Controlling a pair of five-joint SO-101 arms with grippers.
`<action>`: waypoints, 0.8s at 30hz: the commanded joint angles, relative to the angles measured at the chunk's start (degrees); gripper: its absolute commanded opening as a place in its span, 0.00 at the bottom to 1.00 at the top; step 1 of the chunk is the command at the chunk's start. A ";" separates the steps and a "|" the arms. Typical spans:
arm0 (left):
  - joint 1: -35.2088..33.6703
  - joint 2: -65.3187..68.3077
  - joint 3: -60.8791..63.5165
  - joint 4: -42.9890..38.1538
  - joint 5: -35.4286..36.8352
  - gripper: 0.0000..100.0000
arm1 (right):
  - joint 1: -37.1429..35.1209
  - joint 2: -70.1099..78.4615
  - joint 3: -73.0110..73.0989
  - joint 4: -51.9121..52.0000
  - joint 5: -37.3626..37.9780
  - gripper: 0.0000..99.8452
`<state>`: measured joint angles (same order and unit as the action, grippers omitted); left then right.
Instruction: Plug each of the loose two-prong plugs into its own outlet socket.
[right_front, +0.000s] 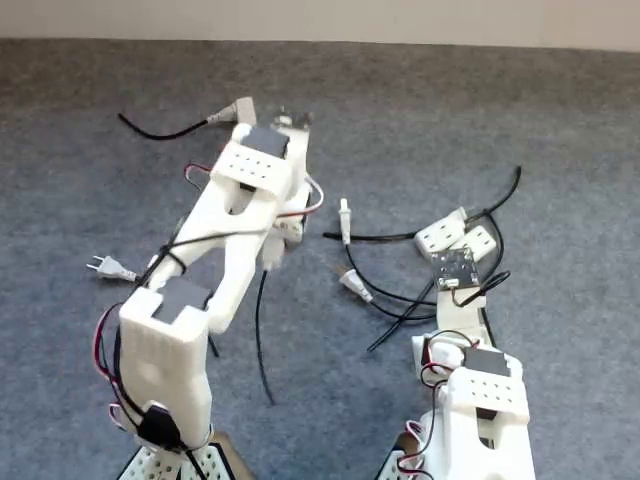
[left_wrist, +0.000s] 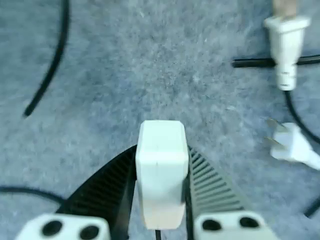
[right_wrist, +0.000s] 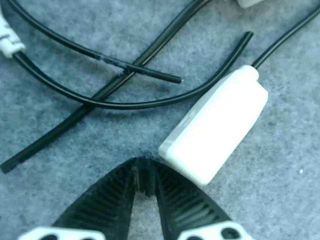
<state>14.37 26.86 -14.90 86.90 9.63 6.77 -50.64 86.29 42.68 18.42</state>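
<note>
One white socket (left_wrist: 161, 170) clamped in the left gripper (left_wrist: 161, 150) may twist if its trailing cable (right_front: 258, 330) drags, while the right gripper (right_wrist: 144, 172), nearly closed, holds nothing.

The left arm (right_front: 225, 240) is being held stretched far forward, its links running in a nearly straight line away from its base. The left gripper (left_wrist: 161, 155) is being held clamped on a white block (left_wrist: 160, 145), with one black ribbed finger (left_wrist: 112, 182) being pressed against each side of it. The right arm (right_front: 485, 400) is being held folded close to its base, with the wrist angled down toward the table. The right gripper (right_wrist: 144, 175) is being held with its fingertips drawn together.
</note>
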 joint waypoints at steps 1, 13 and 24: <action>0.48 4.79 -0.40 -4.13 -2.29 0.02 | 0.48 -0.22 0.04 -1.98 -0.26 0.01; -1.89 8.22 -8.13 5.19 -2.29 0.18 | 0.48 -0.22 0.04 -1.98 -0.26 0.01; -11.21 8.22 -8.13 5.89 -8.44 0.17 | 0.48 -0.22 0.04 -1.98 -0.26 0.01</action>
<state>7.78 35.82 -21.14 91.91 1.98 6.77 -50.64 86.29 42.68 18.42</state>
